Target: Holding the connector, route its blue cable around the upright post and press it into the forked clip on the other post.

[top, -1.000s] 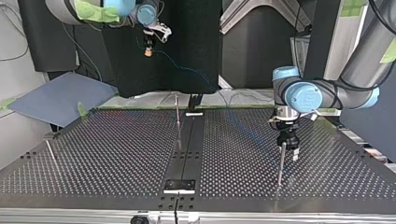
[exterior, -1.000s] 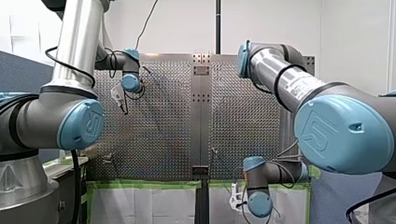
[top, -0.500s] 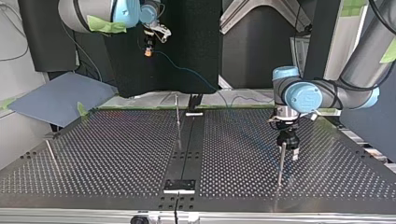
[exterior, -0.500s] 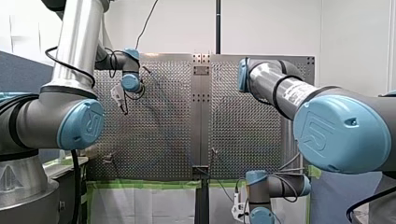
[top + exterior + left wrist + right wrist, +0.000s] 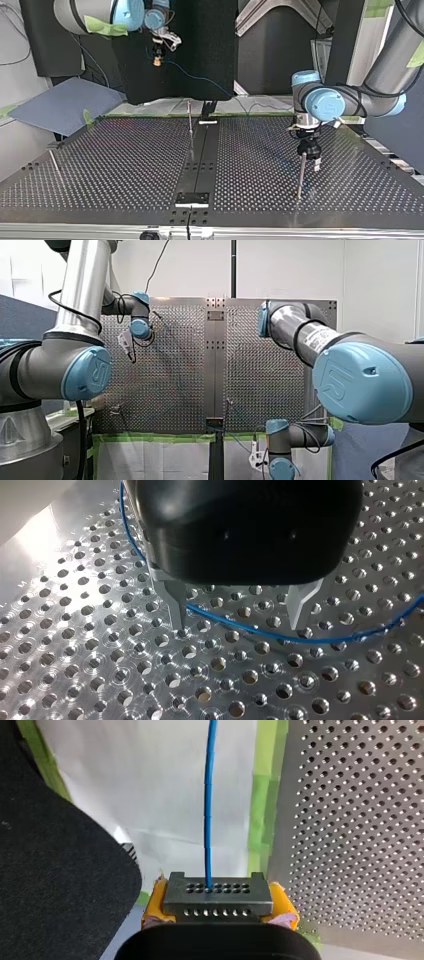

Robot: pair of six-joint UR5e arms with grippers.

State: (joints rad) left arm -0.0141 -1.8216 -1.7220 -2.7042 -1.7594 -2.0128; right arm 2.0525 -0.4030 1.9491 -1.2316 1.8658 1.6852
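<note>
The dark grey plastic connector [image 5: 218,900] is pinched between the yellow pads [image 5: 152,902] of our right gripper [image 5: 157,54], high beyond the shiny metal table full of holes [image 5: 100,165]. Its thin blue cable [image 5: 208,820] hangs away from it. Our left gripper [image 5: 237,617] is open above the cable, holding nothing. We think routing has barely begun; next we must swing the cable around the thin metal post [image 5: 190,120].

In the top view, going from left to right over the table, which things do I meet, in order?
Thin metal post at the table's edge → my right arm's claw holding the black connector → second thin metal post, mid-table → my left arm's claw.
</note>
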